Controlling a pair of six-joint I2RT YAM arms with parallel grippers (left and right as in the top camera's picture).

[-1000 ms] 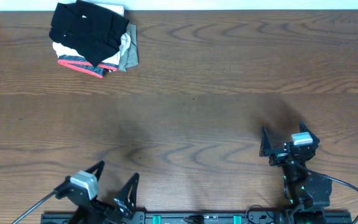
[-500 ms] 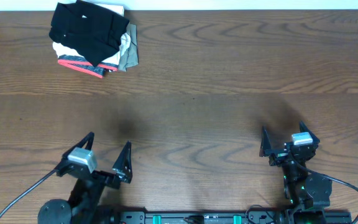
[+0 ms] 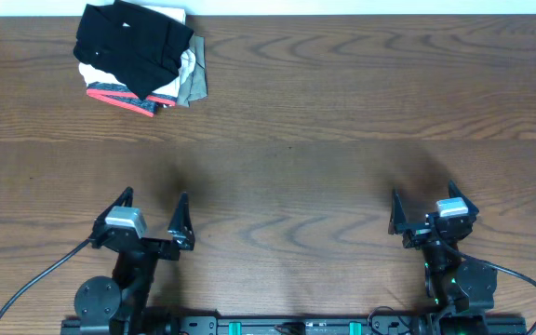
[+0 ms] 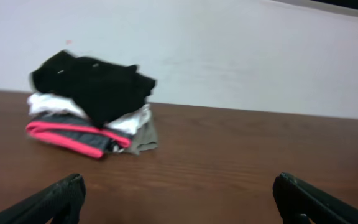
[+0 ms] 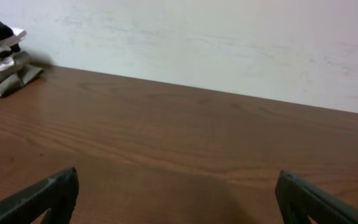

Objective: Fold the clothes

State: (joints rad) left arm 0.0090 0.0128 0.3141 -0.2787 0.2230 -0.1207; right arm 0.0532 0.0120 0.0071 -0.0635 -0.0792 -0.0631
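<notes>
Left tool spread wide; black shirt tops garment pile.

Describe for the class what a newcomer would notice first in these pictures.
The black shirt lies crumpled atop a stack of folded garments at the far left of the table. The left gripper and right gripper sit open and empty at the near edge, far from it.

Surface: dark brown wood grain, bounded by a pale wall along its 12 o'clock edge. One stack of garments rests toward 11 o'clock, near that edge. A red-trimmed grey piece lies lowest, on the wood. An olive piece protrudes at the stack's 3 o'clock side.
</notes>
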